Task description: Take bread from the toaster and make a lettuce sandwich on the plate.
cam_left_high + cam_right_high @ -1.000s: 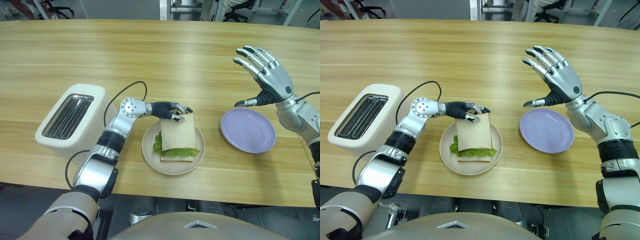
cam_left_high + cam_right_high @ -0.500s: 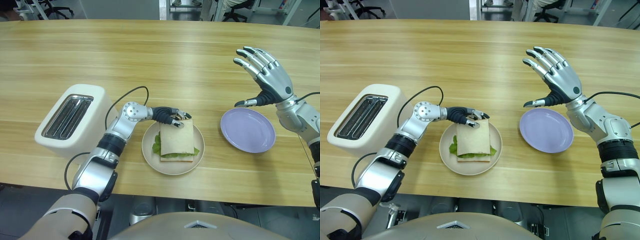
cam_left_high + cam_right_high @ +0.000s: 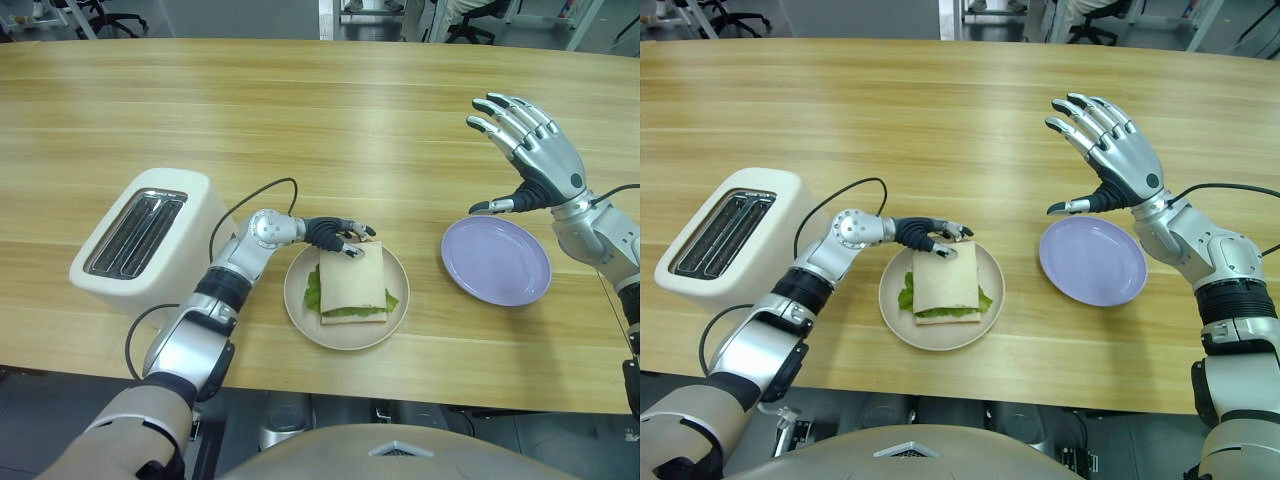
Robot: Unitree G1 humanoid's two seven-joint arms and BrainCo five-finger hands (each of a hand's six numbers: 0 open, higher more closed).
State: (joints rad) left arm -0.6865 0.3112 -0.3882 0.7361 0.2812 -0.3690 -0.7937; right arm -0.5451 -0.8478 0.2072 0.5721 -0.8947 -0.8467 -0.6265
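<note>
A sandwich (image 3: 352, 287) lies on the beige plate (image 3: 296, 302): a bottom slice, green lettuce (image 3: 314, 292) sticking out at the left, and a top bread slice lying flat. My left hand (image 3: 338, 236) hovers at the plate's far rim, its fingers mostly open at the far edge of the top slice. The white toaster (image 3: 140, 238) stands to the left, both its slots empty. My right hand (image 3: 532, 152) hangs above the table behind the purple plate (image 3: 497, 262), fingers spread and holding nothing.
The purple plate holds nothing and lies to the right of the beige plate. A black cable (image 3: 250, 195) loops over the table between the toaster and my left arm. Bare wooden tabletop (image 3: 320, 110) stretches far back; office chairs stand beyond it.
My left hand has lowered the top bread slice from tilted to flat on the lettuce, and the hand has sunk toward the plate rim. The right hand has stayed still.
</note>
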